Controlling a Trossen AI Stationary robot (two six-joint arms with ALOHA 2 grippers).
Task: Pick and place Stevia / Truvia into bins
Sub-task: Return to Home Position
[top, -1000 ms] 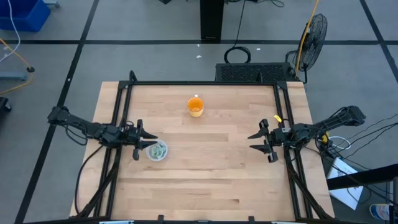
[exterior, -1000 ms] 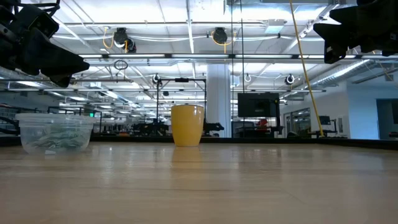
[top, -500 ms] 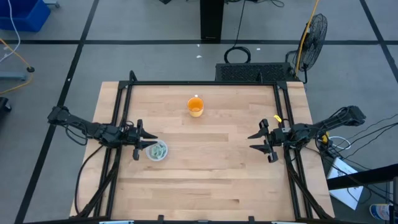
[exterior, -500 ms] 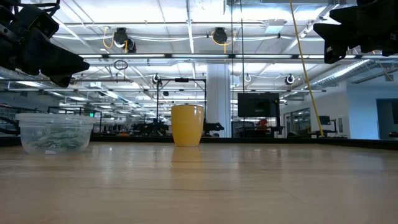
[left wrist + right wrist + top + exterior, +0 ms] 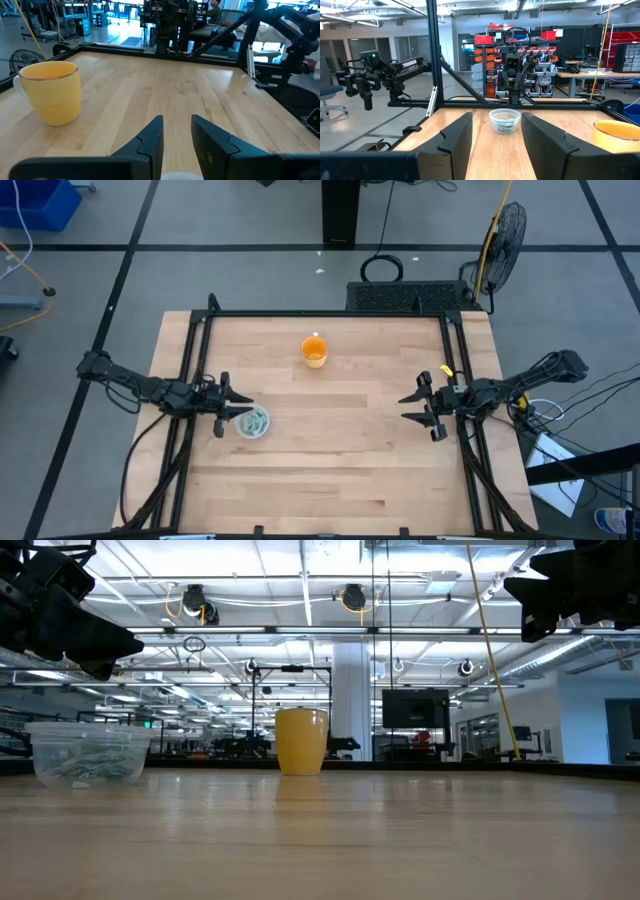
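Note:
The bin, a clear plastic cup (image 5: pixel 253 424), stands on its base on the table's left half, and the pale green Stevia packets (image 5: pixel 256 421) lie inside it. The low view shows that cup (image 5: pixel 88 752) and the packets (image 5: pixel 90 766) too. My left gripper (image 5: pixel 243 410) hovers just above the cup's left rim, open by a narrow gap (image 5: pixel 177 145), with nothing between its fingers. My right gripper (image 5: pixel 404 408) hangs above the table's right side, partly open, facing the cup (image 5: pixel 505 120) across the table.
An orange cup (image 5: pixel 314 351) stands upright toward the table's far side, near the middle; it also shows in the low view (image 5: pixel 301 741) and the left wrist view (image 5: pixel 51 92). A black frame (image 5: pixel 330 314) rims the table. Bare wood lies between the two grippers.

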